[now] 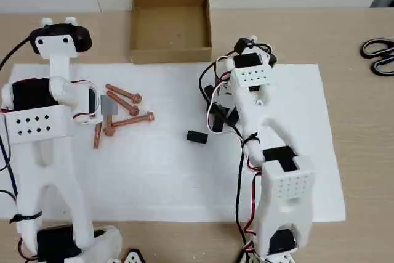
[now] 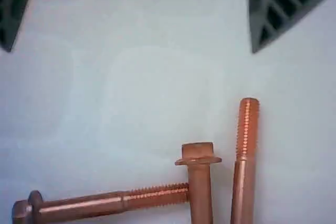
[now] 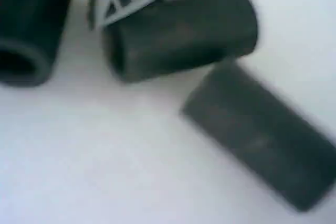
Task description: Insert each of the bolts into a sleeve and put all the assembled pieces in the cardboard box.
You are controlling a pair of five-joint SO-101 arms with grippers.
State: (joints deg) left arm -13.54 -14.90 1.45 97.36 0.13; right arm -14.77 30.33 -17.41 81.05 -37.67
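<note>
White foam sheet (image 1: 160, 183) covers most of a wooden table (image 1: 345, 29), giving small parts a soft, plain bed where they lie flat instead of rolling off. At the far edge, just beyond the sheet, sits the cardboard box (image 1: 140, 29), open-topped and with nothing in it, so no assembled piece has been delivered yet. A pair of scissors (image 1: 378, 53) lies far right on the bare wood, well apart from the work.

The parts seem sorted by arm. The copper bolts (image 1: 126, 109) lie in a loose heap on the left of the sheet, and the left gripper (image 1: 104, 108) hangs right over them. In the left wrist view its claw (image 2: 147, 9) is spread wide with nothing between the fingertips (image 2: 283, 3). Three bolts lie just short of that gap, two of them showing their flanged heads (image 2: 198, 156). That looks like a stance for picking one bolt by its shank.

The black sleeves (image 3: 178, 32) lie on their sides in the middle of the sheet, clustered at the right gripper (image 1: 217, 115), which sits low among them. Whether that claw is wide or closed I cannot tell. A lone sleeve (image 1: 197, 137) rests just to the left of the cluster, between the two arms and within reach of both.
</note>
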